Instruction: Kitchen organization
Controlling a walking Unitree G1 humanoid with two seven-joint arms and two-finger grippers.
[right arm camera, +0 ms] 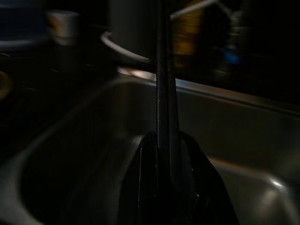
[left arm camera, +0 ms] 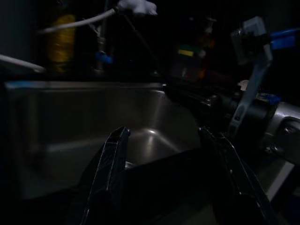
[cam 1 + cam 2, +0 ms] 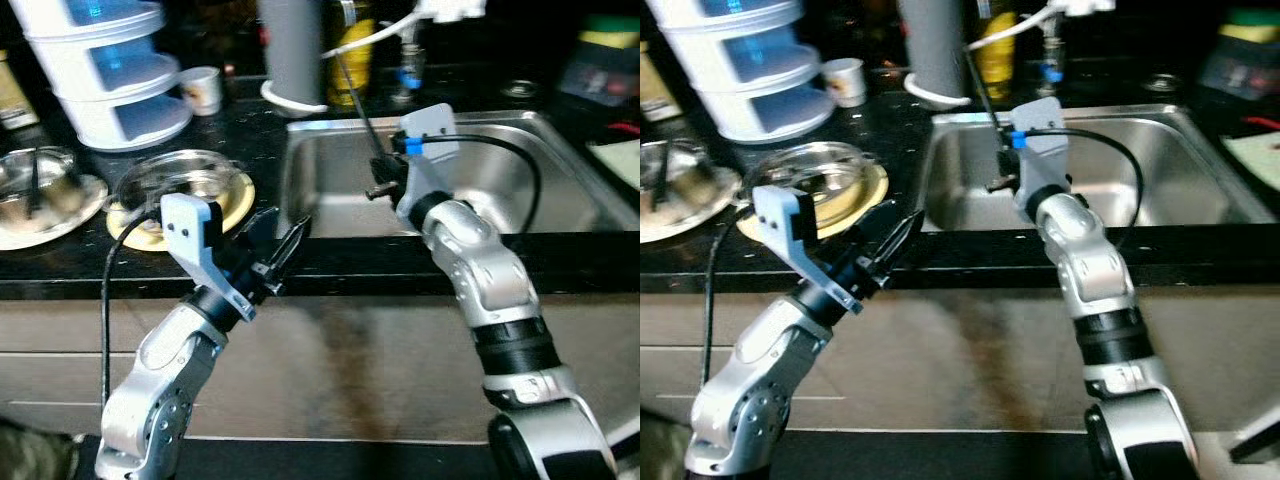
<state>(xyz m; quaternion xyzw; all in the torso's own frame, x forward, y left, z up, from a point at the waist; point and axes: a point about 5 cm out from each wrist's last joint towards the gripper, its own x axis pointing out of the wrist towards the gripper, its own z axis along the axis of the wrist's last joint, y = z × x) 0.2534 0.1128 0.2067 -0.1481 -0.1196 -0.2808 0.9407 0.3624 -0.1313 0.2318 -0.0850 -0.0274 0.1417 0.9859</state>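
My right gripper [image 3: 383, 186] is shut on a thin black rod [image 3: 355, 100] and holds it over the left part of the steel sink [image 3: 330, 215]. The rod slants up and back toward the counter behind. In the right wrist view the rod [image 1: 162, 75] rises straight out of the closed fingers [image 1: 150, 187]. My left gripper [image 3: 277, 247] is open and holds nothing. It hovers at the counter's front edge by the sink's near left corner. In the left wrist view its two fingers [image 2: 112, 164] frame the sink basin [image 2: 93, 122].
A steel bowl on a yellow plate [image 3: 185, 185] sits left of the sink, with a metal bowl on a white plate [image 3: 40, 190] further left. Behind them are stacked white and blue containers [image 3: 100, 70], a small cup [image 3: 203, 90], a grey cylinder [image 3: 293, 50], a yellow bottle [image 3: 356, 55] and a white tap [image 3: 400, 25].
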